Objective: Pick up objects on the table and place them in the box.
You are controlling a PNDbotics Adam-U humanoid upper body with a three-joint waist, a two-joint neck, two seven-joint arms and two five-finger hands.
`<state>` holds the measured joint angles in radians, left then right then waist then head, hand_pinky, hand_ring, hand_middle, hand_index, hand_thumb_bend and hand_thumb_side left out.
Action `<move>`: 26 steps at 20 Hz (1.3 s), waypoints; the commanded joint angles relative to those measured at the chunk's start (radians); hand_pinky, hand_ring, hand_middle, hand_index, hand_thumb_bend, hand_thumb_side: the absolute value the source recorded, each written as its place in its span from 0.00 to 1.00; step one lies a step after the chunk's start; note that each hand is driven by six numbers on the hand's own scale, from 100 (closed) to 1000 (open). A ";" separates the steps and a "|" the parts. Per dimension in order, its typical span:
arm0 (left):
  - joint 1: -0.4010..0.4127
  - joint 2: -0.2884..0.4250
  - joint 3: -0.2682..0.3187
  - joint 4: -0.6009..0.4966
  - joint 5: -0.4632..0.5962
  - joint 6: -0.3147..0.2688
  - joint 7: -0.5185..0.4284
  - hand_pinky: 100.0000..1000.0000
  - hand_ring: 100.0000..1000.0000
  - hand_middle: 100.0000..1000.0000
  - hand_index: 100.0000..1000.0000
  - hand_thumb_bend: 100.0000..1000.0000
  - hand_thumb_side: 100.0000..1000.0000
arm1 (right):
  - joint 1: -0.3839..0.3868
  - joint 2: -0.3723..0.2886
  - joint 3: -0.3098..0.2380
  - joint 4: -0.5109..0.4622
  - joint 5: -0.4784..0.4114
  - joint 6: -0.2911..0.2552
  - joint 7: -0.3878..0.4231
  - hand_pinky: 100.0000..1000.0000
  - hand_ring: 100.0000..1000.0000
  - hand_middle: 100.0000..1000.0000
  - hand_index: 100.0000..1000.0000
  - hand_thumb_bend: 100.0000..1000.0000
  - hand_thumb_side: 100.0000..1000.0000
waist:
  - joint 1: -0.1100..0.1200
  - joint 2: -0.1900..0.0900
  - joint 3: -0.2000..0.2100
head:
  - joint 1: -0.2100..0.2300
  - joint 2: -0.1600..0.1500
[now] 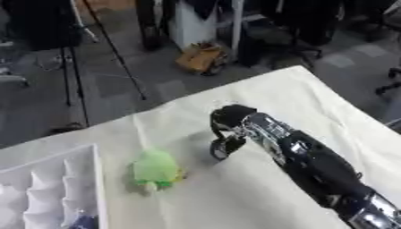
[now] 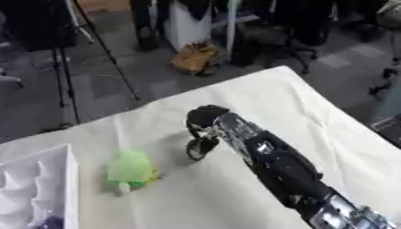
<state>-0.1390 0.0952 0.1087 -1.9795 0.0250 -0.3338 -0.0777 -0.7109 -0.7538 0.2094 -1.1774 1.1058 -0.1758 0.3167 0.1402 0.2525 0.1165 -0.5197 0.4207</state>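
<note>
Left eye view
Desk: a surface under a cream cloth (image 1: 274, 103), lying askew, its far edge running from the lower left up to the upper right.
Right arm: black with silver joints, entering from the lower right corner and reaching toward the middle of the desk.
Right hand (image 1: 228, 129): black, at the end of that arm, fingers curled downward with their tips at or just above the cloth; nothing shows inside them, so it reads as open and empty.
Green toy (image 1: 156, 170): a soft, light green thing with a yellowish patch at its lower edge, lying on the cloth to the left of the right hand, near it but apart.
Box (image 1: 55, 188): a white box with dividers at the lower left, its right wall just beside the green toy; the toy is outside it.
Box contents: a small dark bluish thing (image 1: 82, 222) in a compartment by the bottom edge; what it is cannot be told.
Floor: grey, beyond the desk, with a brown cardboard carton (image 1: 200, 57) and black stand legs.

Right eye view
Right hand (image 2: 205, 127): the same curled pose, a dark rounded fingertip low beside the cloth.
Green toy (image 2: 130, 170): on the cloth between the box (image 2: 47, 183) and the right hand, touching neither.
Left hand: it shows in neither view.
</note>
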 commanded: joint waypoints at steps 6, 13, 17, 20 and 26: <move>-0.009 0.013 0.009 -0.020 -0.001 -0.001 0.002 0.97 0.83 0.79 0.71 0.38 0.83 | -0.017 -0.029 -0.011 -0.061 -0.053 0.025 -0.098 0.51 0.58 0.55 0.31 0.11 0.25 | -0.011 -0.003 -0.002 | -0.002 -0.011; -0.012 0.015 0.008 -0.020 -0.001 0.000 0.002 0.97 0.83 0.79 0.71 0.38 0.83 | -0.049 -0.031 0.008 -0.160 -0.117 0.038 -0.122 0.48 0.56 0.53 0.29 0.10 0.25 | -0.019 -0.007 0.005 | -0.003 -0.008; -0.021 0.018 0.007 -0.020 0.000 0.001 0.001 0.97 0.83 0.79 0.71 0.38 0.83 | -0.076 -0.024 0.035 -0.206 -0.130 0.031 -0.099 0.50 0.57 0.54 0.30 0.11 0.25 | -0.036 -0.010 0.021 | -0.007 -0.006; -0.031 0.021 0.008 -0.020 -0.001 0.005 0.002 0.97 0.83 0.79 0.71 0.39 0.82 | -0.093 -0.015 0.051 -0.230 -0.131 0.011 -0.068 0.53 0.59 0.56 0.31 0.10 0.25 | -0.060 -0.010 0.042 | -0.008 -0.010; -0.067 0.030 0.005 -0.020 0.000 0.011 0.002 0.96 0.83 0.79 0.71 0.41 0.81 | -0.114 0.013 0.089 -0.289 -0.132 -0.073 0.009 0.59 0.63 0.59 0.33 0.13 0.25 | -0.116 -0.016 0.093 | -0.011 -0.017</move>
<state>-0.1978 0.0970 0.1082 -1.9796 0.0250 -0.3251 -0.0764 -0.8013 -0.7319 0.3000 -1.4333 0.9794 -0.2335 0.3122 0.0400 0.2524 0.2154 -0.5292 0.4196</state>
